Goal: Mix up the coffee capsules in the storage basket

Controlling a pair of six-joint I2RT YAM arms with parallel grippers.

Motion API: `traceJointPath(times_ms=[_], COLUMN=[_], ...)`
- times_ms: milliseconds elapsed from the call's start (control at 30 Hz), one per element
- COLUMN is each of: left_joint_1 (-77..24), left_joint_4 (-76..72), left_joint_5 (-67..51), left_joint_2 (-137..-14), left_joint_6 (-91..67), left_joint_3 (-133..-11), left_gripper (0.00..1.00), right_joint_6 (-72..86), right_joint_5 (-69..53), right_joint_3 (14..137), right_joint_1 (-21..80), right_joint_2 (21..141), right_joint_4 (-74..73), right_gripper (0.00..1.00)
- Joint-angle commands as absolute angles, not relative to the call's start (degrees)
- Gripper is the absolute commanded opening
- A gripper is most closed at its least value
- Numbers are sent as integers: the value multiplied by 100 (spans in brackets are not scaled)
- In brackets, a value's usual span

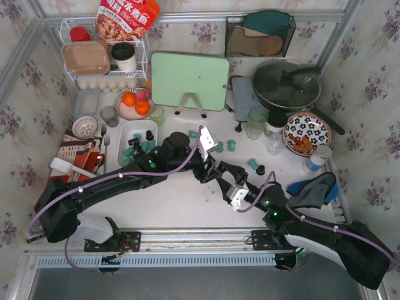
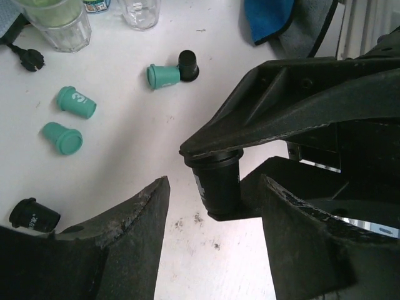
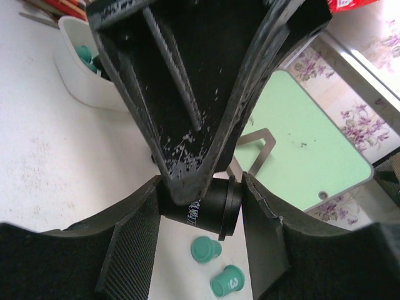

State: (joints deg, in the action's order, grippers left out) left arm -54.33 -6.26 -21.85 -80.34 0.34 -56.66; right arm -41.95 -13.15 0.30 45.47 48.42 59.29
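Note:
My right gripper point(image 1: 219, 172) point(image 3: 200, 209) is shut end to end on a black coffee capsule point(image 3: 209, 212) point(image 2: 219, 181), held well above the table centre. My left gripper point(image 1: 205, 167) point(image 2: 214, 200) is open, its fingers point(image 2: 134, 231) either side of that capsule; neither lies against it. The white storage basket point(image 1: 125, 132) point(image 3: 78, 75), to the left, holds several teal and black capsules. Loose teal capsules point(image 1: 220, 147) point(image 2: 76, 102) point(image 3: 206, 249) and black ones point(image 1: 260, 169) point(image 2: 188, 64) lie on the table.
A green cutting board point(image 1: 189, 81) stands behind the grippers. Glass cups point(image 1: 256, 122), a small bottle point(image 1: 274, 134), a patterned plate point(image 1: 306, 132) and a lidded pan point(image 1: 286, 84) are at the right, a blue cloth point(image 1: 315, 187) beside the right arm. A fruit plate point(image 1: 134, 103) and wire rack point(image 1: 103, 56) stand behind the basket.

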Motion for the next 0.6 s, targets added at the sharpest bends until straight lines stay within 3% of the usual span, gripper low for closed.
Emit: traceJointPath(times_ms=[0, 133, 333, 500, 533, 567], left_joint_1=[-5473, -5518, -5579, -5577, -5559, -5510], left_joint_4=[-835, -986, -1247, -1345, -1367, -1357], left_joint_5=[-2175, -2139, -2238, -2085, -1915, -1837], left_joint_2=[-8221, -8423, -8627, -8514, -8453, -8393], left_joint_6=[-95, -249, -436, -468, -516, -559], left_joint_3=[-5737, -5798, -5847, -5757, -5718, -5692], left_gripper=[61, 56, 38, 26, 24, 23], right_joint_6=[-4260, -4271, -4203, -4031, -3995, -3939], right_joint_5=[-1166, -1191, -1128, -896, -778, -651], right_joint_3=[-13, 0, 0, 7, 11, 20], right_joint_1=[4627, 4667, 4716, 4713, 4719, 4719], right_joint_2=[4654, 4525, 4440, 4403, 4410, 4412], right_joint_4=[6047, 5961, 5896, 5782, 5735, 5693], right_gripper=[37, 37, 43, 66, 75, 95])
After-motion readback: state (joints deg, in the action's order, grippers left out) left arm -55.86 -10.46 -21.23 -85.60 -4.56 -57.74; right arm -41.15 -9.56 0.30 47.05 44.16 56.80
